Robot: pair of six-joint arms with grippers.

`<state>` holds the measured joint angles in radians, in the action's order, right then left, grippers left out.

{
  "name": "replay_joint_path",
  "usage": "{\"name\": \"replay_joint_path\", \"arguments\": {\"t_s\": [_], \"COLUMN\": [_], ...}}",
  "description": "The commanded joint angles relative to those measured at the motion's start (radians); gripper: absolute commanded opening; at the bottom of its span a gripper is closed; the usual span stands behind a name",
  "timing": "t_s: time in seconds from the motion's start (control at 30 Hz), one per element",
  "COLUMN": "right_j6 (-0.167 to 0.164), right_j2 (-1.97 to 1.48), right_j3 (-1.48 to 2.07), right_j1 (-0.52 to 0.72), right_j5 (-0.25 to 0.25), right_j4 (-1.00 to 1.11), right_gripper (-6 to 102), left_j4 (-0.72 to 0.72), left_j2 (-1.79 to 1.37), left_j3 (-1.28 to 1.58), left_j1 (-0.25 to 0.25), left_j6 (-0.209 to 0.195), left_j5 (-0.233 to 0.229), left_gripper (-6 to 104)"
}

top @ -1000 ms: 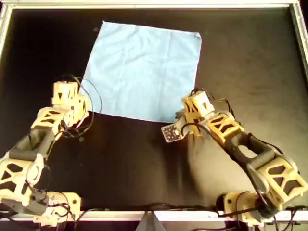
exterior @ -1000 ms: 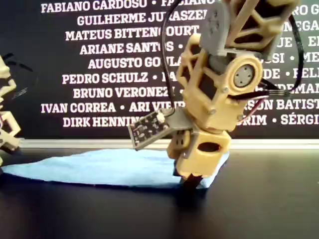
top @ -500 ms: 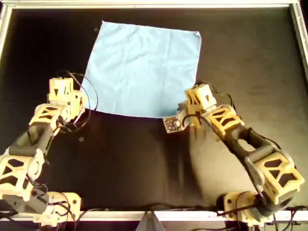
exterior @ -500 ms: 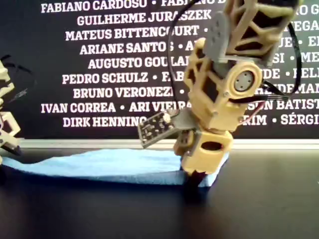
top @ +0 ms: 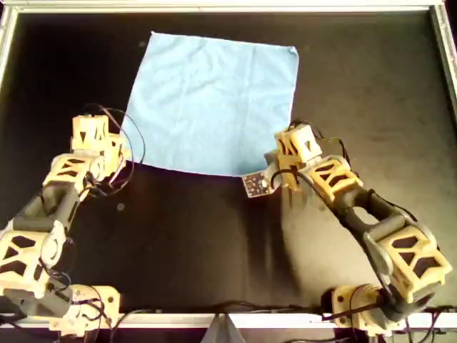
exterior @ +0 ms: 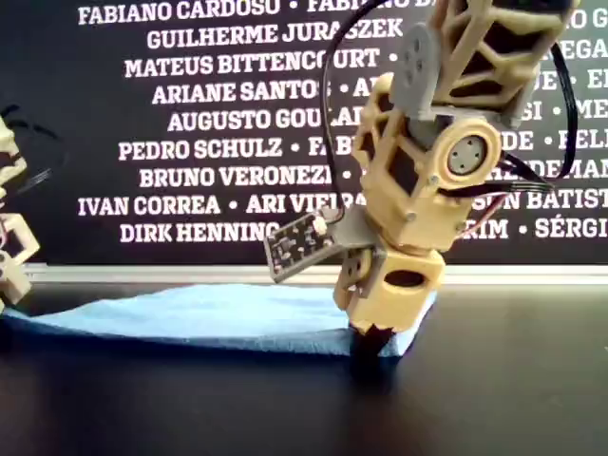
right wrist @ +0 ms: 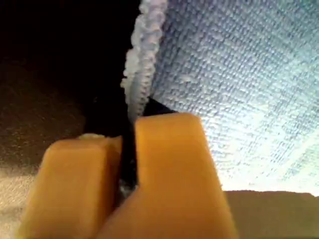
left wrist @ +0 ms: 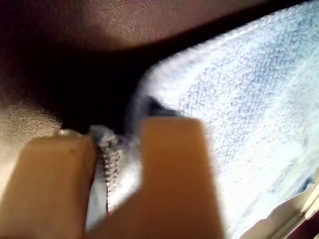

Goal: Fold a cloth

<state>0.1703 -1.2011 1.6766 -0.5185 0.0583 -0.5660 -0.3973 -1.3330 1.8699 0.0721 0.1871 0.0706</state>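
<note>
Left end effector (left wrist: 117, 179) pinches the cloth's (top: 214, 100) near corner at the overhead view's left, jaws pressed together on the hem; right end effector (right wrist: 127, 169) pinches the other near corner likewise; both have crept a little farther from the bench's (top: 193, 243) near edge over the last second, so the cloth's near edge is drawn back and raised slightly, while the rest lies flat toward the far side.

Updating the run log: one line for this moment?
left gripper: shut on cloth corner | right gripper: shut on cloth corner | cloth: unfolded
</note>
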Motion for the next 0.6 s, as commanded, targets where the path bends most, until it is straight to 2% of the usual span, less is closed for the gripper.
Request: {"name": "replay_joint_path", "arguments": {"t_s": [0.0,0.27,0.33,0.43,0.57], "right_j6": [0.003,0.002,-0.012,-0.014,-0.014], "right_j2": [-0.031,-0.037,-0.037,-0.040,-0.075], "right_j3": [-0.041,-0.015,-0.012,-0.011,-0.009], "right_j1": [0.012,0.017,0.018,0.034,0.081], "right_j5": [0.008,-0.002,-0.009,-0.009,-0.009], "right_j4": [0.040,0.038,0.037,0.037,0.037], "right_gripper": [-2,-2,-2,-2,-2], "left_j4": [0.005,-0.012,-0.014,-0.014,-0.014], "left_j2": [-0.005,-0.011,-0.032,-0.095,-0.210], "left_j3": [-0.008,0.015,0.021,0.077,0.172], "left_j1": [-0.021,-0.017,-0.017,-0.017,0.046], "left_j6": [-0.008,-0.008,-0.008,-0.002,0.009], "left_j5": [0.003,0.003,0.005,0.005,0.005], "left_gripper": [-3,0,0,0,0]}}
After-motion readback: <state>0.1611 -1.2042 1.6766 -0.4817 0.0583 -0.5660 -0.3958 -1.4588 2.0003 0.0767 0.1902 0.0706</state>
